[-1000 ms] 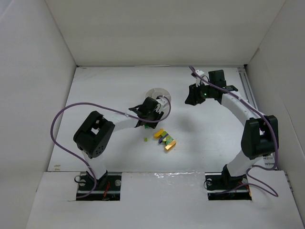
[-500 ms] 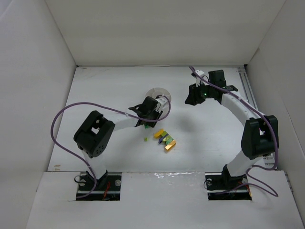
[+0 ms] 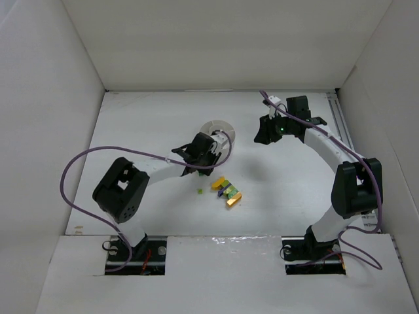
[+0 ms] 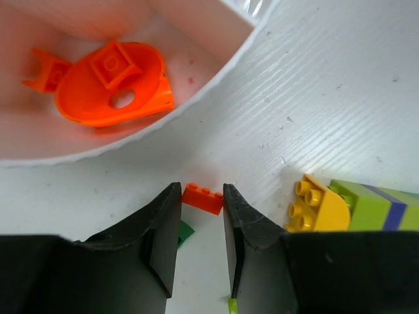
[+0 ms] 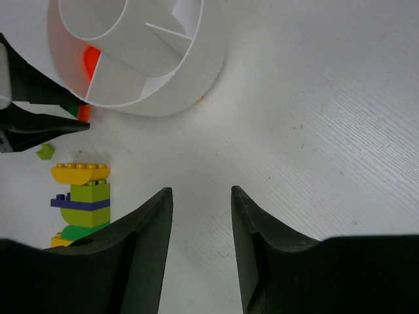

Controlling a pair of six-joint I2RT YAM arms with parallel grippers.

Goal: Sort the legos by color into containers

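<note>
My left gripper (image 4: pixel 201 190) is shut on a small orange-red lego brick (image 4: pixel 203 199), pinched at the fingertips just outside the white divided dish (image 4: pixel 137 142). In the top view this gripper (image 3: pixel 197 169) sits at the dish's (image 3: pixel 217 124) near edge. One compartment holds orange-red legos (image 4: pixel 111 82). A yellow brick (image 4: pixel 319 203) heads the multicolour clump (image 3: pixel 227 191) to the right. A dark green bit (image 4: pixel 186 233) lies under the left finger. My right gripper (image 5: pixel 201 191) hovers open over bare table right of the dish (image 5: pixel 196 72), holding nothing.
A tiny lime bit (image 3: pixel 200 191) lies on the table left of the clump, also visible by my left gripper's right finger (image 4: pixel 232 305). White walls enclose the table on three sides. A purple cable loops off the left arm (image 3: pixel 69 176).
My left gripper's jaws have closed onto the orange-red brick, and the left arm's elbow has swung left. The right arm has not moved.
</note>
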